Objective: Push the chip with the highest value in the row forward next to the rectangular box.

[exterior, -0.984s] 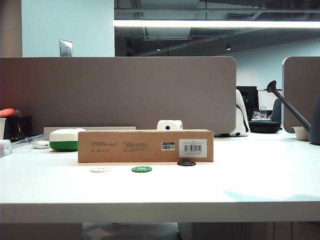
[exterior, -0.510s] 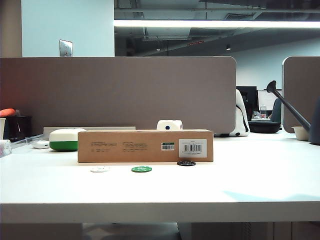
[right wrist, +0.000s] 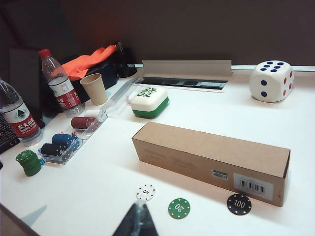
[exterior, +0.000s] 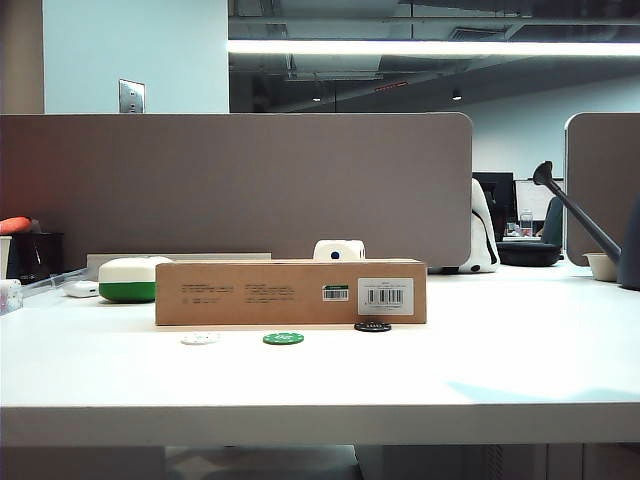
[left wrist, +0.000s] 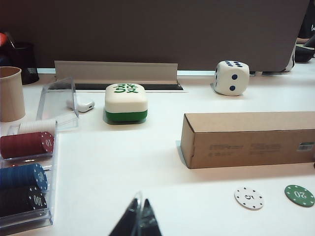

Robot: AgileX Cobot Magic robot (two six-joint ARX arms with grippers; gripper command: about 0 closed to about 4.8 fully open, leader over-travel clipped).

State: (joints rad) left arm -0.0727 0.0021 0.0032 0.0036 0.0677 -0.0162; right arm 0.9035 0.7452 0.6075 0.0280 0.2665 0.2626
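The black "100" chip (right wrist: 239, 204) (exterior: 372, 326) lies flat right in front of the rectangular box (right wrist: 211, 160) (exterior: 290, 292) (left wrist: 248, 138), under its barcode end. A green "20" chip (right wrist: 179, 208) (exterior: 283, 338) (left wrist: 299, 195) and a white "5" chip (right wrist: 146, 192) (exterior: 200, 338) (left wrist: 248, 197) lie in a row farther from the box. My right gripper (right wrist: 138, 209) is shut and empty, its tip well above the table. My left gripper (left wrist: 140, 202) is shut and empty, well apart from the chips. Neither arm shows in the exterior view.
A white-and-green rounded container (left wrist: 126, 102) (right wrist: 149, 102) and a big white die (right wrist: 270, 81) (left wrist: 231, 77) stand behind the box. A clear rack of chip stacks (left wrist: 24, 177) (right wrist: 69, 142), a paper cup (right wrist: 93, 88), water bottles (right wrist: 61, 82), and loose green chips (right wrist: 28, 162) crowd one side.
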